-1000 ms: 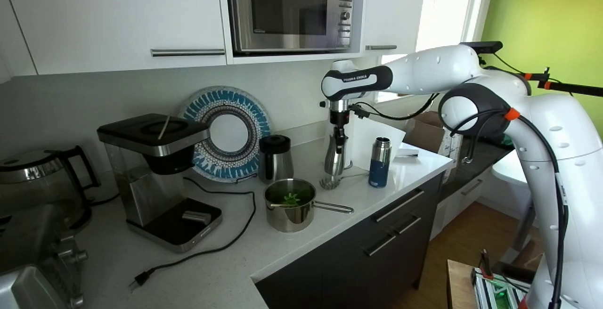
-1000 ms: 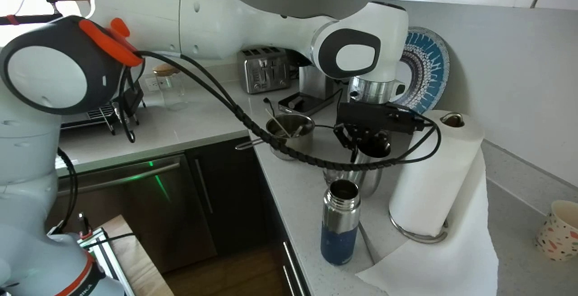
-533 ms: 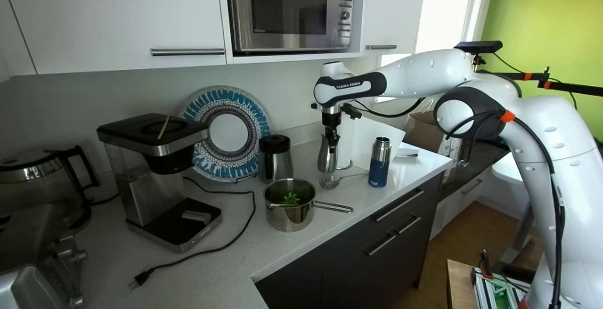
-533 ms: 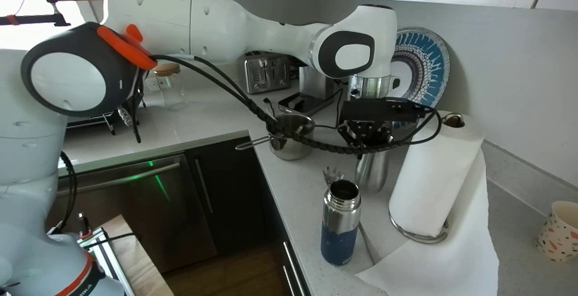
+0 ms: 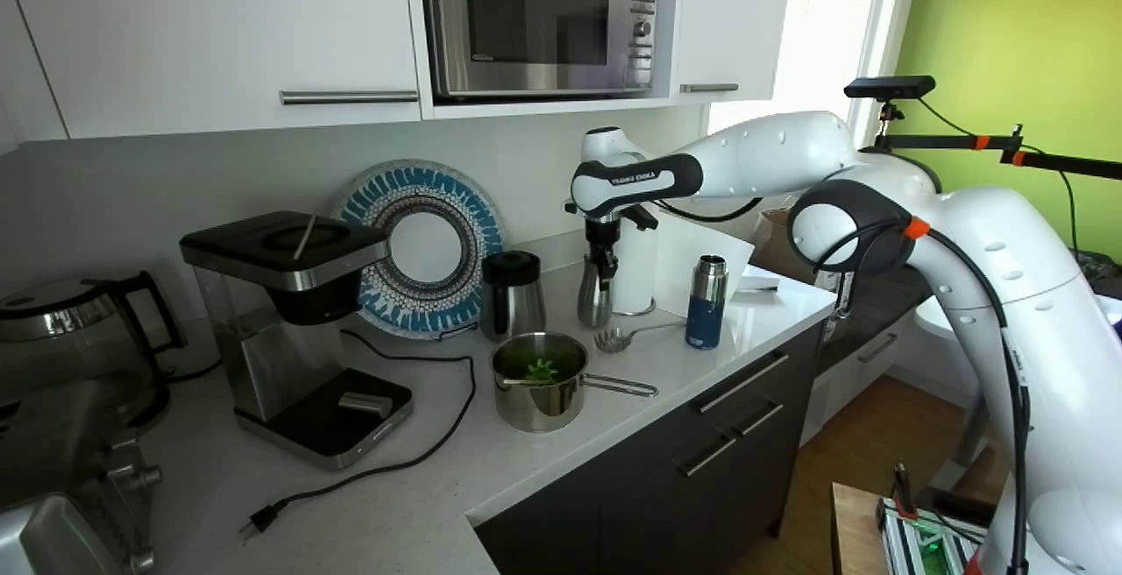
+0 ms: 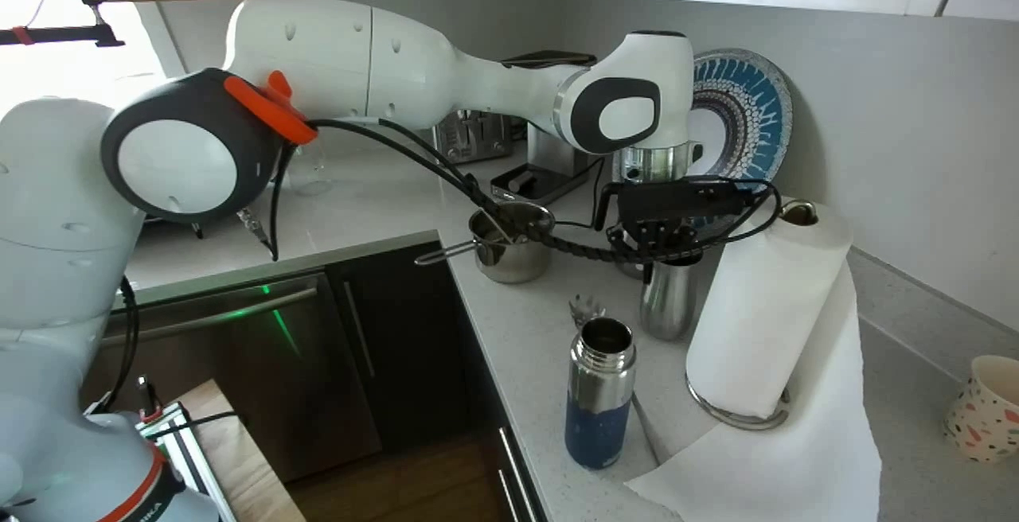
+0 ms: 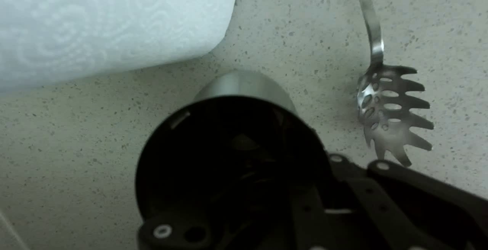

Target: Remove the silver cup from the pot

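Observation:
The silver cup (image 5: 592, 305) is in my gripper (image 5: 605, 280), beside the pot and outside it. It also shows in an exterior view (image 6: 669, 303) under the gripper (image 6: 654, 266), and in the wrist view (image 7: 244, 84), where its dark mouth faces the camera. The fingers are shut at its rim; how far one reaches inside is too dark to tell. The cup leans slightly, its base at or just above the counter; contact is unclear. The pot (image 5: 526, 406) stands on the counter near its edge, also in an exterior view (image 6: 517, 267), with a stick and something green inside.
A pasta server (image 5: 614, 341) lies by the cup, and a blue bottle (image 5: 706, 316) stands beyond. A paper towel roll (image 6: 764, 315) stands close to the cup. A dark-lidded steel jug (image 5: 514, 294) and a patterned plate (image 5: 478, 233) are near the wall.
The gripper and the cup have moved together, towards the steel jug. The pasta server's head, in view before, is still in plain view. The pot has not moved.

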Available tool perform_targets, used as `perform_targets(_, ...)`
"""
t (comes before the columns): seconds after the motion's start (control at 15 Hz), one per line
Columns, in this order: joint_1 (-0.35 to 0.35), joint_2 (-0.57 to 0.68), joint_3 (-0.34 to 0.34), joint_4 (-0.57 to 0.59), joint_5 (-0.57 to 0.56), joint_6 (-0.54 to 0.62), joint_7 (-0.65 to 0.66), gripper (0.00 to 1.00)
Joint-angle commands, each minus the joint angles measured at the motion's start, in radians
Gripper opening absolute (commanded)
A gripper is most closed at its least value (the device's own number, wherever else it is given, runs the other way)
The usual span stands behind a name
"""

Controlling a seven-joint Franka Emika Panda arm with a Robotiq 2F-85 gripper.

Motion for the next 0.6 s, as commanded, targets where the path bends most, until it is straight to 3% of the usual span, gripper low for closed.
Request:
perform_targets(0.0,-0.01,0.016,0.008,0.029,0.01,0.02,-0.02,0.37)
perform_targets(0.2,0.006,0.002,0.008,0.039,0.002,0.028,-0.009,0.61)
perform_targets(0.53,0.08,-0.067,0.017,-0.03,-0.041,0.145,0.006,0.96)
